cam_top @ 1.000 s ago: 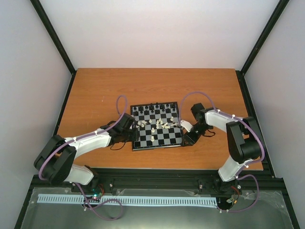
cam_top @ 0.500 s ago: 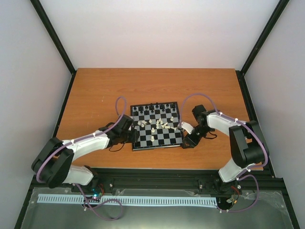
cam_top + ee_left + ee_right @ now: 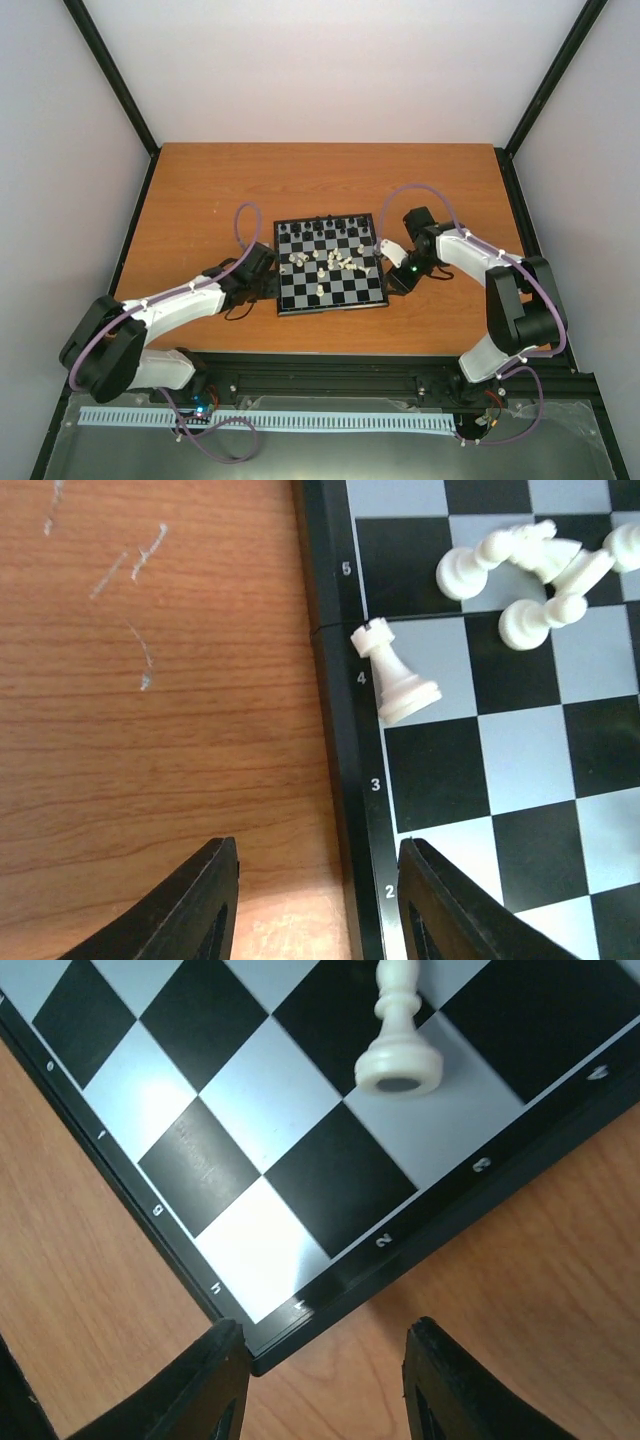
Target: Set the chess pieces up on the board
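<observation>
The board (image 3: 372, 296) lies mid-table. Black chess pieces (image 3: 325, 226) stand along its far rows. Several white pieces (image 3: 335, 260) lie scattered in the middle, and one white piece (image 3: 318, 290) stands nearer the front. My left gripper (image 3: 270, 284) is open and empty at the board's left edge; in the left wrist view my left gripper (image 3: 320, 880) straddles the rim (image 3: 345, 780), with a toppled white rook (image 3: 395, 675) ahead. My right gripper (image 3: 393, 283) is open and empty at the near right corner; in the right wrist view my right gripper (image 3: 322, 1350) is over that corner (image 3: 262, 1355), a white piece (image 3: 400, 1045) lying beyond.
The board rests on an orange wooden table (image 3: 200, 200) with black frame posts at its corners. More toppled white pieces (image 3: 520, 570) lie close together by the rook. Purple cables (image 3: 245, 225) loop above both wrists.
My left gripper has drawn back a little to the left. My right gripper has shifted slightly farther along the board's right edge. No piece has moved.
</observation>
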Controlling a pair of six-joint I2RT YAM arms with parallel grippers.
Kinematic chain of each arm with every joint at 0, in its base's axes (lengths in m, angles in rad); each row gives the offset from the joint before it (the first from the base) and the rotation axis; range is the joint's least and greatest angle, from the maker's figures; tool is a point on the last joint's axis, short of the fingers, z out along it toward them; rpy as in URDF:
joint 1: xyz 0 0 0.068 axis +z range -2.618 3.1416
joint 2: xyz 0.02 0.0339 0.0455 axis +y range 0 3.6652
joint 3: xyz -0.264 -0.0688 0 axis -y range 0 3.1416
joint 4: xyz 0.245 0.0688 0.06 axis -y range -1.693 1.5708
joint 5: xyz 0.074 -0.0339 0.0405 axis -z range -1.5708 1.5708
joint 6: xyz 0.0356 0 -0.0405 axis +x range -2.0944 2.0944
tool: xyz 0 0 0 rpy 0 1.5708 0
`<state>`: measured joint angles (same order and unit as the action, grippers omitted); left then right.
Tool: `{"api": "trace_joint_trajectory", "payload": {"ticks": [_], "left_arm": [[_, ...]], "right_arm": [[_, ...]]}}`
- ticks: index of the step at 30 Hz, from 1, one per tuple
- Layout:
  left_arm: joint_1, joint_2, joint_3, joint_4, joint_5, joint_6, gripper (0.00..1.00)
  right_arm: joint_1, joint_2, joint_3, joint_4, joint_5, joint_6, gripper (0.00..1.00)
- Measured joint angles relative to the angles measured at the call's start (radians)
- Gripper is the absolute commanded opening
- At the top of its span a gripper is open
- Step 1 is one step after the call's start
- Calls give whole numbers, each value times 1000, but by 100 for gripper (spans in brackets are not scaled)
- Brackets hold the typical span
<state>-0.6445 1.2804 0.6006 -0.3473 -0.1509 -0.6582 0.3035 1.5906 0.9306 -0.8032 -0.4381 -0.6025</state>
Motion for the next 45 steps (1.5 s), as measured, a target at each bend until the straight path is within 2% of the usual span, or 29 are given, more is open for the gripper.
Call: {"api": "trace_joint_trajectory", "payload": {"ticks": [12,30,38,45], "left_arm": [[0,115,0,93,98,24,43],[3,156,7,165,157,54,39],[2,152,10,153,154,53,48],[-2,41,86,-46,97,56,56]], "right_arm": [[-1,122,48,33,22,-3,38],[7,89,2,5,-2,-104,37],[10,76,-12,2,2,-108,38],[-13,60,24,-18,66,-31,46]]}}
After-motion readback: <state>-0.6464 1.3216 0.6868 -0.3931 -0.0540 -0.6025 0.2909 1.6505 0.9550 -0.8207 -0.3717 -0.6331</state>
